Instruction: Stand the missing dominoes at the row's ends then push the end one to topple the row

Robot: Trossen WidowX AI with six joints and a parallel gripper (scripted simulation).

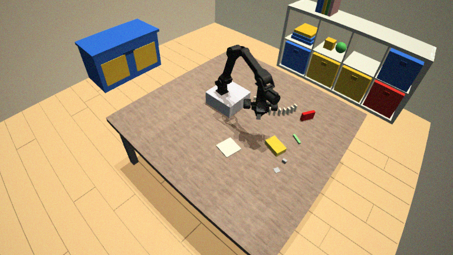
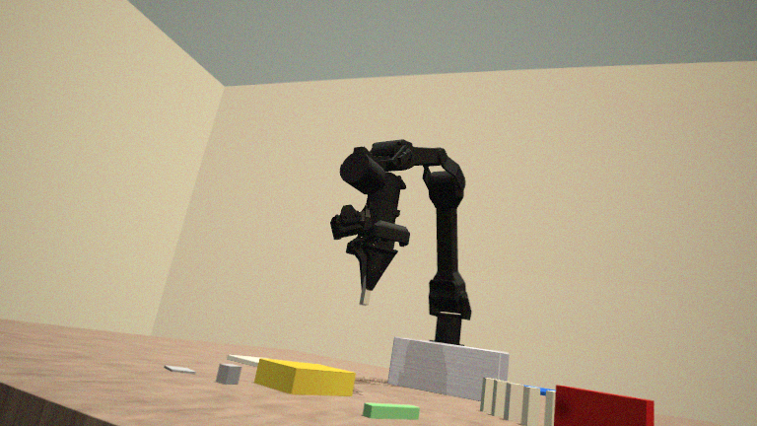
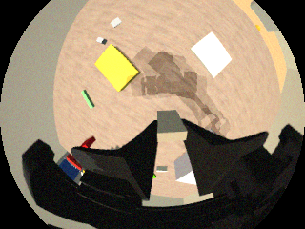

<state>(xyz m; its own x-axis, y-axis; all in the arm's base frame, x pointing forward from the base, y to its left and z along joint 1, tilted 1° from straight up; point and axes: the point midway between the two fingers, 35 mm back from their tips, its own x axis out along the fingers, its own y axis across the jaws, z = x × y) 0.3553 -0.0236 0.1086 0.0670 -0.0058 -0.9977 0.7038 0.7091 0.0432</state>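
My gripper (image 1: 259,113) (image 2: 367,288) (image 3: 169,123) is shut on a pale domino (image 1: 258,117) (image 2: 364,298) (image 3: 172,126). It holds this domino high above the table, with the domino's end sticking out past the fingertips. A curved row of several standing cream dominoes (image 1: 284,111) (image 2: 529,405) is to the right of the gripper in the top view; the arm hides the near end there, and the red block hides part of it in the exterior view. Another pale domino (image 1: 255,98) (image 3: 162,168) lies on the table behind the gripper, mostly hidden by the arm in the top view.
A red block (image 1: 307,115) (image 2: 603,407) stands near the row's far end. A yellow block (image 1: 275,145) (image 2: 323,380) (image 3: 116,68), green stick (image 1: 296,139) (image 2: 390,411) (image 3: 88,99), white square (image 1: 228,147) (image 3: 212,53) and small grey cube (image 1: 284,160) (image 2: 229,374) lie on the table. The arm stands on a pale box (image 1: 217,102).
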